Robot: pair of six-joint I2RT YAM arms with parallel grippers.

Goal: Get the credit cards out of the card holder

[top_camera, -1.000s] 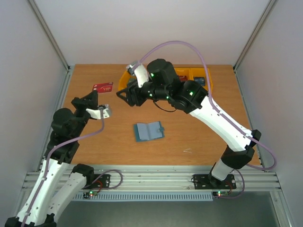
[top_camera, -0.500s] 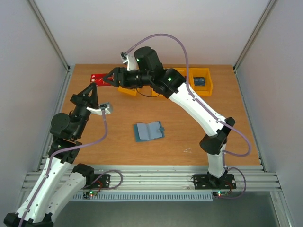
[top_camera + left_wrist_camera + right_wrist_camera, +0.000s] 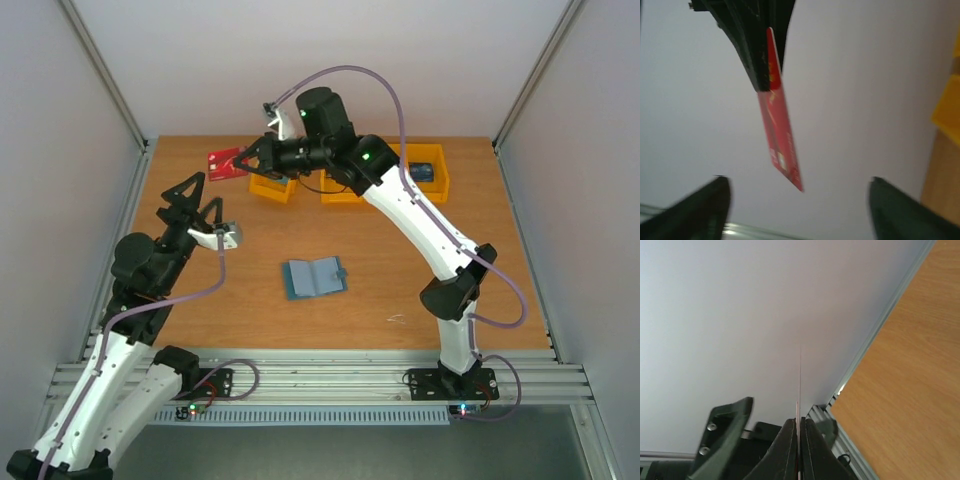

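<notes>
A red credit card (image 3: 226, 163) hangs in the air over the table's far left, pinched at one end by my right gripper (image 3: 246, 160), which is shut on it. In the right wrist view the card (image 3: 800, 375) shows edge-on between the closed right gripper (image 3: 799, 429). My left gripper (image 3: 190, 203) stands open just below the card, touching nothing. In the left wrist view the red card (image 3: 780, 130) hangs above my open left gripper (image 3: 799, 202). The slate-blue card holder (image 3: 313, 277) lies unfolded mid-table, away from both grippers.
Yellow bins (image 3: 385, 178) stand at the back of the wooden table (image 3: 420, 290), one holding a blue card (image 3: 423, 172). Grey walls and metal posts close in the sides. The right arm stretches from the front right toward the far left of the table.
The right gripper has closed on the red card near the left gripper. The left gripper has let go and opened wide. The card has shifted slightly right and up.
</notes>
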